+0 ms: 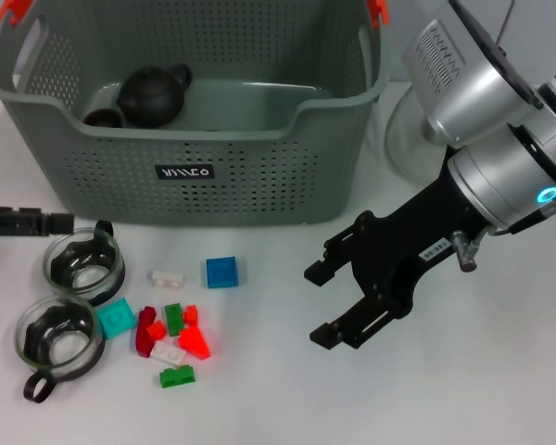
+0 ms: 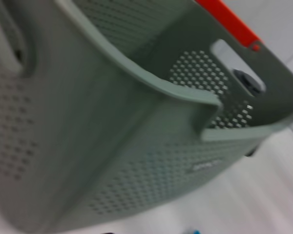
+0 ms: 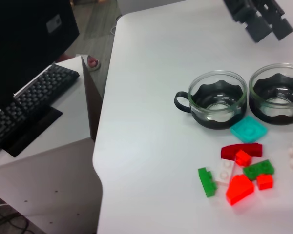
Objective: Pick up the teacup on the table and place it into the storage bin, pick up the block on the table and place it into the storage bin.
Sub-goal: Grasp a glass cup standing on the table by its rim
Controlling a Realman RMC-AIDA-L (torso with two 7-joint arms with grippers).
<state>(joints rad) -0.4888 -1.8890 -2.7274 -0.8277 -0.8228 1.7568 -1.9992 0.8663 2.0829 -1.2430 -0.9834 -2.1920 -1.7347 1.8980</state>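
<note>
Those glass teacups (image 1: 83,263) look light but slippery and breakable, so pinch the rim wall or handle gently; your right gripper (image 1: 326,301) hangs spread open, empty, right of the blocks (image 1: 171,329), left gripper (image 1: 63,222) also open, empty

Table (image 3: 151,122): white top, rounded corner, evenly lit.
Side desk (image 3: 44,146): white, lower, just beside the table's edge.
Keyboard (image 3: 24,105): black, on the side desk.
Floor (image 3: 95,29): grey, beyond the desk.

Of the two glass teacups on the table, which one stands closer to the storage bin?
The clear glass teacup with a black base just in front of the grey-green perforated storage bin; the other glass teacup, handle towards the table's front edge, sits farther away.
</note>
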